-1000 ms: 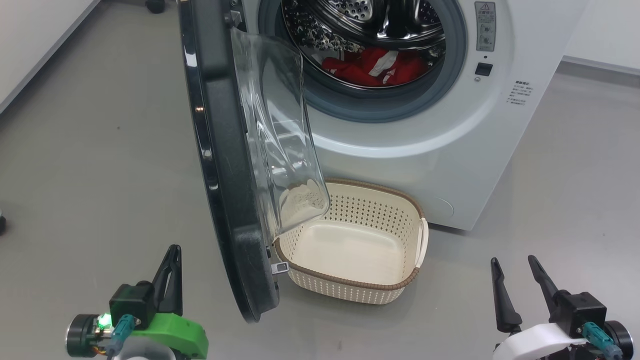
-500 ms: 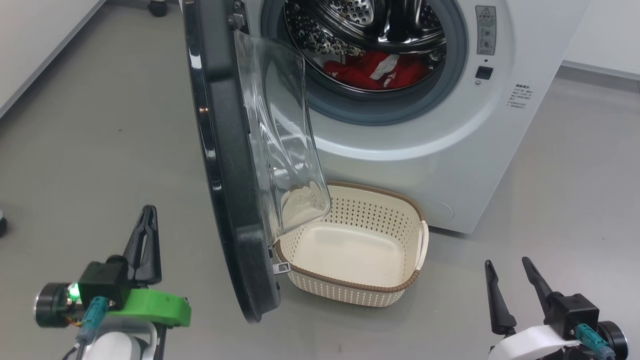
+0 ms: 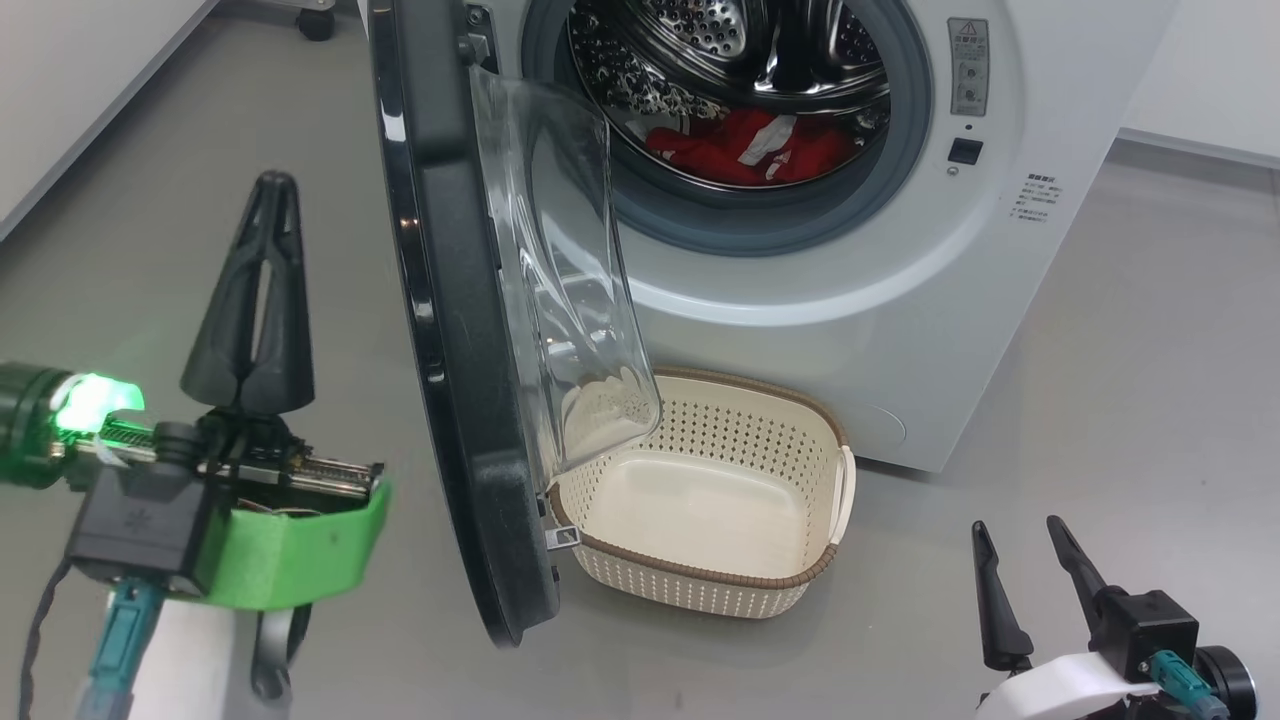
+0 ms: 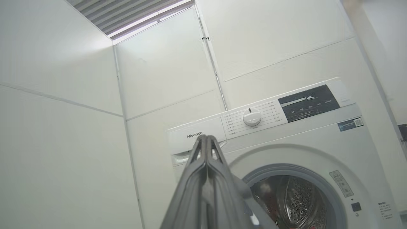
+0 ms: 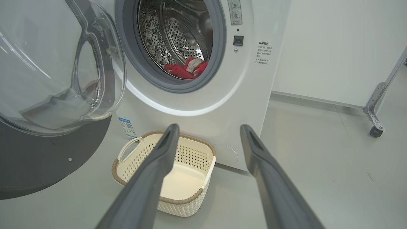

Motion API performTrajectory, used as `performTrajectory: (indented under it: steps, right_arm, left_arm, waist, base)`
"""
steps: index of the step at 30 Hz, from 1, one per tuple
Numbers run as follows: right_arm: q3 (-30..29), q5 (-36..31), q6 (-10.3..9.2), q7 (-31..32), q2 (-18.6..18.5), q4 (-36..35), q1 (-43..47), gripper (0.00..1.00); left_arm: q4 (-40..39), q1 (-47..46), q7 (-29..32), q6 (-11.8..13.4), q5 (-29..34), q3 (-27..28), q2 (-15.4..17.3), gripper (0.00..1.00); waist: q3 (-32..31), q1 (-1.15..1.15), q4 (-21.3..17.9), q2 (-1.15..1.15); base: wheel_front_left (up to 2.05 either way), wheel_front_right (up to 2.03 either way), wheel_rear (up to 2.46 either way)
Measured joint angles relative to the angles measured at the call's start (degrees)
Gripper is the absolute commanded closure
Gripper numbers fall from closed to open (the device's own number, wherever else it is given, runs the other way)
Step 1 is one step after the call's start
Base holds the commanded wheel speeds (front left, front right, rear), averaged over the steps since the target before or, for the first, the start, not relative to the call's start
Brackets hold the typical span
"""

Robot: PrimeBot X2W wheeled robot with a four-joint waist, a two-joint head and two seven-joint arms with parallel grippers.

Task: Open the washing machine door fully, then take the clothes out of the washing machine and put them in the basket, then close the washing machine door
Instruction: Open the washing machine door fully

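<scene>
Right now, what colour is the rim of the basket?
Brown, on the cream basket, clearest in the head view.

The floor [image 3: 1100, 400] is grey and smooth. The big white washing machine [image 3: 800, 320] stands on it at the far side, and the little cream basket [image 3: 690, 592] sits on the floor just in front of it. A small black wheel [image 3: 315, 22] rests on the floor far away on the left.

Washing machine [image 3: 800, 330]: white body, grey gasket [image 3: 760, 228], shiny steel drum [image 3: 700, 25] dotted with holes, blue label [image 5: 126, 126].
Washing machine door [image 3: 450, 350]: glossy black, clear glass bowl.
Clothes [image 3: 745, 150]: bright red, white patches.
Basket [image 3: 700, 592]: cream, rows of small holes, brown woven rim, white handle.
Floor [image 3: 200, 250]: plain grey.
</scene>
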Motion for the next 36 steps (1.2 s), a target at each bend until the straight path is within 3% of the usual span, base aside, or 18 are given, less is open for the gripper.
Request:
performTrajectory:
  steps: [7,13,27,36]
  right_arm:
    - [-0.03,-0.37,0.0,0.0,0.12,-0.03,0.43,0.0]
    - [-0.26,-0.45,0.0,0.0,0.15,-0.07,0.47,0.0]
    - [-0.62,-0.93,0.0,0.0,0.38,-0.13,0.5,0.0]
    - [-0.4,-0.93,0.02,0.0,0.94,-0.01,0.86,0.0]
  left_arm:
    - [-7.66,-0.91,0.15,-3.92,0.3,-7.28,-0.41,1.0]
    - [-9.57,-0.27,4.69,-7.37,-4.14,-14.0,-2.76,1.0]
    - [-4.24,11.21,16.01,-7.71,-11.51,-21.37,-3.27,1.0]
    - [0.16,14.24,18.86,-4.33,-10.15,-19.39,-2.21,1.0]
  waist:
    - [0.15,0.0,-0.14,0.0]
    - [0.53,0.0,-0.21,0.0]
    - [0.91,0.0,0.1,0.0]
    - [0.38,0.0,0.23,0.0]
  base:
    - [0.0,0.0,0.0]
    - [0.0,0.0,0.0]
    - [0.0,0.0,0.0]
    - [0.0,0.0,0.0]
